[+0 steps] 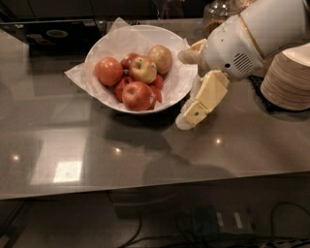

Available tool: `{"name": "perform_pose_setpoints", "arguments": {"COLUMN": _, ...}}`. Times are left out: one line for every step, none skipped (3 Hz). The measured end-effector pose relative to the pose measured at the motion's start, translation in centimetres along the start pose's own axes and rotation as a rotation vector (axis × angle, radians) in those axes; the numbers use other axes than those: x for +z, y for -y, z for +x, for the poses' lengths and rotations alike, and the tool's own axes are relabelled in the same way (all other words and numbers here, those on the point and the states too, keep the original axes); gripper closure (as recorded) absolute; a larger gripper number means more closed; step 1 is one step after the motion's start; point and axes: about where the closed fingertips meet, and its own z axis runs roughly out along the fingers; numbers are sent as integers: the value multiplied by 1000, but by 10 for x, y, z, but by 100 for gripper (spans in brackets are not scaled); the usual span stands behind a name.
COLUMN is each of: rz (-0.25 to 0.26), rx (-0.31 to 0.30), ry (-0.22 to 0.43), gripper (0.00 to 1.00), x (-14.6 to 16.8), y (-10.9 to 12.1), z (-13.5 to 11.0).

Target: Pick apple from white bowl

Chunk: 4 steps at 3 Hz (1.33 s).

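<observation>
Grey countertop (97, 150) carries the white bowl (145, 27), where the apple (137, 95) lies at the front of the pile, likely the easiest to reach. The gripper (186, 90) hangs beside the bowl's right rim, jaws spread, seemingly ready to take fruit

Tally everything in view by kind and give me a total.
Apples: 7 in sight, some partly hidden
White bowl: 1
Stack of plates: 1
Glass jar: 1
Claw: 1, just right of the bowl, above the counter
Total: 11
</observation>
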Motion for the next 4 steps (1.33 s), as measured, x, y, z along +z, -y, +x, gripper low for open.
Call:
{"name": "perform_pose_setpoints", "arguments": {"rz": -18, "rx": -15, "ry": 27, "gripper": 3, "x": 22, "y": 3, "z": -3}}
{"name": "perform_pose_setpoints", "arguments": {"rz": 2, "rx": -33, "ry": 10, "gripper": 13, "x": 35, "y": 8, "z": -7}}
{"name": "perform_pose_setpoints", "arguments": {"rz": 45, "rx": -56, "ry": -31, "gripper": 14, "x": 40, "y": 13, "z": -10}}
{"name": "perform_pose_setpoints", "arguments": {"rz": 108, "rx": -73, "ry": -79, "gripper": 17, "x": 41, "y": 20, "z": -13}}
